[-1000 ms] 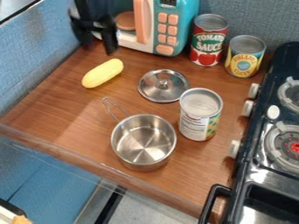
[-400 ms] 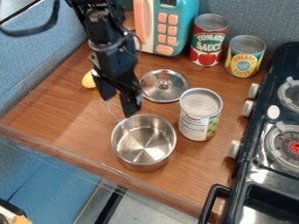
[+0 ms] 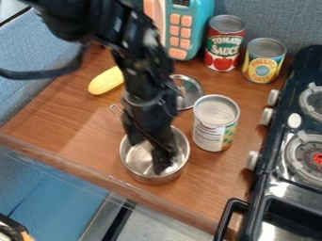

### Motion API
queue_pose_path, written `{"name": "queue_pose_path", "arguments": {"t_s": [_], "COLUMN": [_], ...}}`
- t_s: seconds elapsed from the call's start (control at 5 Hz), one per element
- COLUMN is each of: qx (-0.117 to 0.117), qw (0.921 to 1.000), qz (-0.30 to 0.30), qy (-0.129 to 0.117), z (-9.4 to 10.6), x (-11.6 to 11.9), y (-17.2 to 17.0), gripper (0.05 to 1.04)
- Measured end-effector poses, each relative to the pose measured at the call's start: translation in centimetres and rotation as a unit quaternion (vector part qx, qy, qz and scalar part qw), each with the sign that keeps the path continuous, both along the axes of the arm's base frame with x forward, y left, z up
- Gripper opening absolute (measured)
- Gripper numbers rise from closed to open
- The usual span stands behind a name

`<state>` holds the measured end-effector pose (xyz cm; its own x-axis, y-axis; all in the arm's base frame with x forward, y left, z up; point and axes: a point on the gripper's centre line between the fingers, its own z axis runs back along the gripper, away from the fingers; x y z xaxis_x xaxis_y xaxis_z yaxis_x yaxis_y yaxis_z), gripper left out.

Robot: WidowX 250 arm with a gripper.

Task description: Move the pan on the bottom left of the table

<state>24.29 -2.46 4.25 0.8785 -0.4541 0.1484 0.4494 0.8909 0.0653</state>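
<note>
We observe a round, shiny silver metal pan (image 3: pixel 146 179) upright on the brown wooden desk (image 3: pixel 69 122), near its front edge. We note an open top, steep walls, and a thin wire-loop handle (image 3: pixel 113 107) pointing upper left.

Your pan (image 3: pixel 149 177) is smooth, shiny metal, its handle (image 3: pixel 116 114) bare metal wire. The lid (image 3: pixel 192 92) has the same polished metal look. You have a brown, wood-grained table (image 3: pixel 72 123) under them. The toy microwave (image 3: pixel 208 21) looks like smooth plastic, and the stove (image 3: pixel 274 193) at right is glossy black.
</note>
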Motion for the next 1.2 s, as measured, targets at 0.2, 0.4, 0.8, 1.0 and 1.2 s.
{"name": "queue_pose_path", "arguments": {"t_s": [0.2,0.4,0.8,1.0,1.2], "qx": [0.01,0.017,0.018,0.015,0.011], "qw": [0.9998,0.9994,0.999,0.9989,0.9984], "qz": [0.003,0.006,0.023,0.031,0.038], "qy": [0.015,0.028,0.033,0.031,0.04], "z": [-1.6,-2.7,-4.5,-4.3,-4.2], "x": [-0.3,-0.7,0.6,1.0,0.9], "y": [-1.5,-2.6,-2.6,-2.2,-1.9], "gripper": [0.999,0.999,0.661,0.345,0.138]}}
